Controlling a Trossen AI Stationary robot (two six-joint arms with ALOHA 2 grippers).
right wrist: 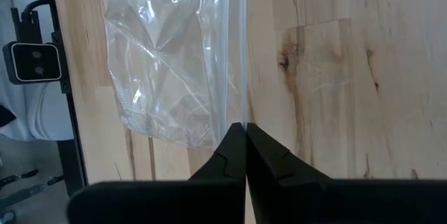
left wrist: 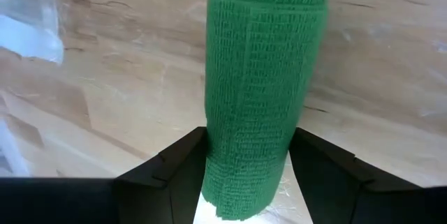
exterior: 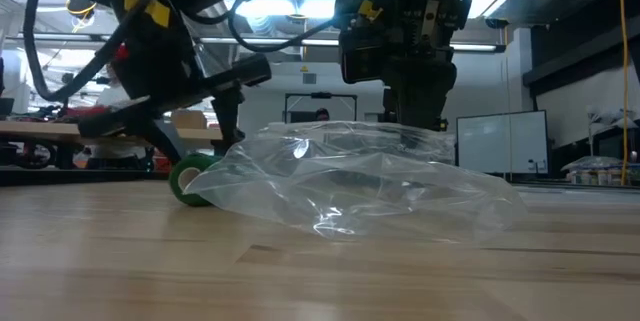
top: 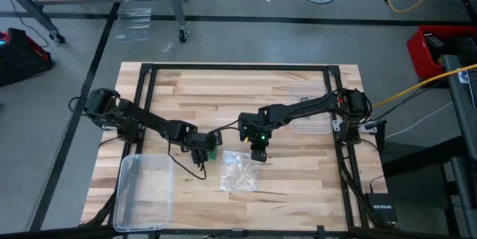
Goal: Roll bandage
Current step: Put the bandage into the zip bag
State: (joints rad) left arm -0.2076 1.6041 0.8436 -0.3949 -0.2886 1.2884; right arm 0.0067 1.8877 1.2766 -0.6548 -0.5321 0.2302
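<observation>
The bandage is a small bright green roll (top: 212,152) near the table's middle; it also shows in the low view (exterior: 188,179) and the left wrist view (left wrist: 265,63). My left gripper (top: 201,151) is shut on it. My right gripper (top: 258,154) is shut at the far edge of a crinkly clear plastic bag (top: 240,172), which lies on the table just right of the roll (exterior: 350,186). My left gripper pinches the green roll's near end (left wrist: 244,182) between its two fingers (left wrist: 178,172), one on each side. The fingers lie along the roll. In the low view the roll sits low, at the table top (exterior: 190,199); I cannot tell if it rests there. My right gripper pinches a thin edge of the clear bag (right wrist: 242,121) between its shut fingertips (right wrist: 230,147), coming from above. The rest of the bag lies slack on the table toward the near edge (exterior: 340,211).
A clear plastic box (top: 145,190) stands at the table's near left corner. A flat clear lid (top: 311,124) lies right of the middle, under the right arm. Bare wood lies along the far side (top: 238,83).
</observation>
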